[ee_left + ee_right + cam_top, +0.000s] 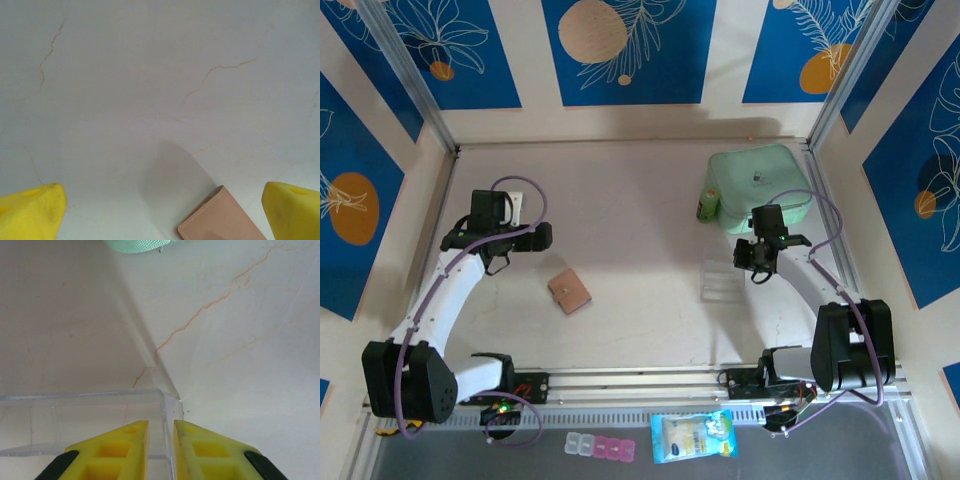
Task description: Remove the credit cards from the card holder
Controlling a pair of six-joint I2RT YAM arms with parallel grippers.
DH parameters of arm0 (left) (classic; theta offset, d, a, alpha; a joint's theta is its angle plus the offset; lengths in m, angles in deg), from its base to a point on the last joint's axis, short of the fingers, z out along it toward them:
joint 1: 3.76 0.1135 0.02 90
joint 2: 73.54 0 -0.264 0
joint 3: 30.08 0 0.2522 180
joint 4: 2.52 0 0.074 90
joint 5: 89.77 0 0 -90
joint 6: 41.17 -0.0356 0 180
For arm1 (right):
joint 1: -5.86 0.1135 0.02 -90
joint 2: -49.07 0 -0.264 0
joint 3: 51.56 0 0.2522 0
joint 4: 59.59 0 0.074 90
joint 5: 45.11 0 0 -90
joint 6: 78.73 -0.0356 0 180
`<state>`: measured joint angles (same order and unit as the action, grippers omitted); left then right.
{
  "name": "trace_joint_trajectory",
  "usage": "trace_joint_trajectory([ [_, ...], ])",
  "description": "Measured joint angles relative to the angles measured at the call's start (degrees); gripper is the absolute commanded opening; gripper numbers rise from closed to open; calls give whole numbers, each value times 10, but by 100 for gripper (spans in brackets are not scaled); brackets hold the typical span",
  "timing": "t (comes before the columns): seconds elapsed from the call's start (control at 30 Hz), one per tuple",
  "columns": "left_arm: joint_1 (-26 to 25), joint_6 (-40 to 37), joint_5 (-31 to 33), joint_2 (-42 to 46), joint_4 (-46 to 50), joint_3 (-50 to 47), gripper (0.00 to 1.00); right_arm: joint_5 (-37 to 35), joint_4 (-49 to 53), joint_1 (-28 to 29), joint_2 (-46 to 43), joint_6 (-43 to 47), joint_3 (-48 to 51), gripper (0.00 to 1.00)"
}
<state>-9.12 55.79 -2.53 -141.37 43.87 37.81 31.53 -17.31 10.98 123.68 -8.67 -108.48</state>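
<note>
Your left tool [522, 248] stands wide open over the left half of the desk [640, 200] and holds nothing. The card holder [569, 291] lies flat near the middle of the desk, folded shut with its tan leather side up. It sits just to the right of that tool and a little nearer the arm bases, and it touches nothing else. In the left wrist view the two yellow fingertips [35, 210] sit far apart at the bottom corners. One stitched corner of the card holder shows low between them, closer to the right-hand fingertip but clear of both.

Your right tool [757, 265] is on the right side of the desk, well apart from the card holder, at a clear box [723, 280]. In the right wrist view its yellow fingers [117, 447] are drawn close together, with only a narrow gap left. The upright end wall of the clear box runs into that gap. You cannot tell from here whether the fingers are pressing on the wall or just straddling it.

A mint-green case [760, 185] lies at the far right of the desk, just beyond the right tool, with a small green item [707, 205] at its left edge. On the dark strip below the arm bases are a row of small pill boxes [600, 447] and, beside them, a blue and yellow packet [692, 437].
</note>
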Motion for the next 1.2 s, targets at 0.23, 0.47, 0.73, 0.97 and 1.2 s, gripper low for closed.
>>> trace_joint_trajectory([
  [0.23,0,0,0,0,0,0,100,-5,-6,3,7,0,0,11],
  [0.47,0,0,0,-2,0,0,100,-18,7,19,7,-1,-9,7],
  [0.73,0,0,0,-2,0,0,100,-33,45,81,21,-27,-75,3],
  [0.97,0,0,7,-2,0,-1,100,-53,56,195,106,-72,-194,2],
  [1.2,0,0,15,-2,0,-1,100,-73,79,260,280,-109,-374,1],
])
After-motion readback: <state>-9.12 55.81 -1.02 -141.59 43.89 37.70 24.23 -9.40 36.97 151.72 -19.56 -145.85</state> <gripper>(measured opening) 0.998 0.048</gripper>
